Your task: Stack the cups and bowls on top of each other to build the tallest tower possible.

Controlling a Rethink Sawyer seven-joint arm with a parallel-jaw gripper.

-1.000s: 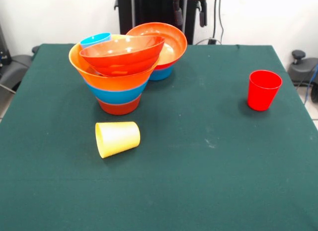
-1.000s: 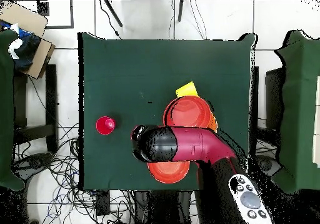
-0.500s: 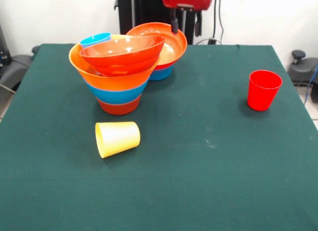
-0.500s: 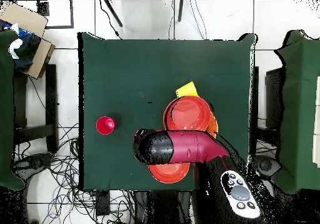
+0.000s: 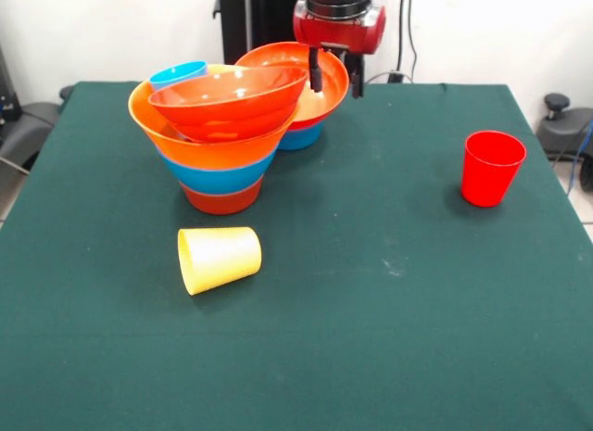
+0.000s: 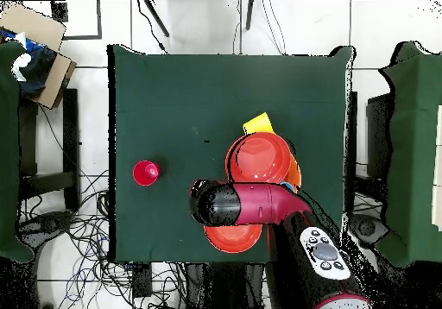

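Green cloth covers the tabletop (image 5: 389, 357), and most of the glossy plastic bowls stand on it in two groups left of centre in the front view. The nearer group is the tower (image 5: 218, 134): a small red-orange bowl (image 5: 220, 200) at the bottom, a large blue bowl (image 5: 218, 175) above it, then the huge orange bowl (image 5: 190, 142), with a wide shallow red-orange bowl (image 5: 227, 99) tilted in its mouth. A light blue tapered cup (image 5: 178, 74) peeks over the rim behind it. Just behind and to the right, touching the tower, a second wide red-orange bowl (image 5: 324, 74) leans on a small blue bowl (image 5: 300, 136).

A yellow plastic cup (image 5: 219, 258) lies on its side in front of the tower, mouth toward the left. A red plastic cup (image 5: 491, 167) stands upright, well apart at the right.

The red and black arm's hand (image 5: 334, 74) hangs over the rear red-orange bowl, its two dark fingers (image 5: 315, 71) spread apart and empty, one over the bowl's inside, the other by its right rim. From overhead the arm (image 6: 250, 204) hides the hand and covers part of that bowl.
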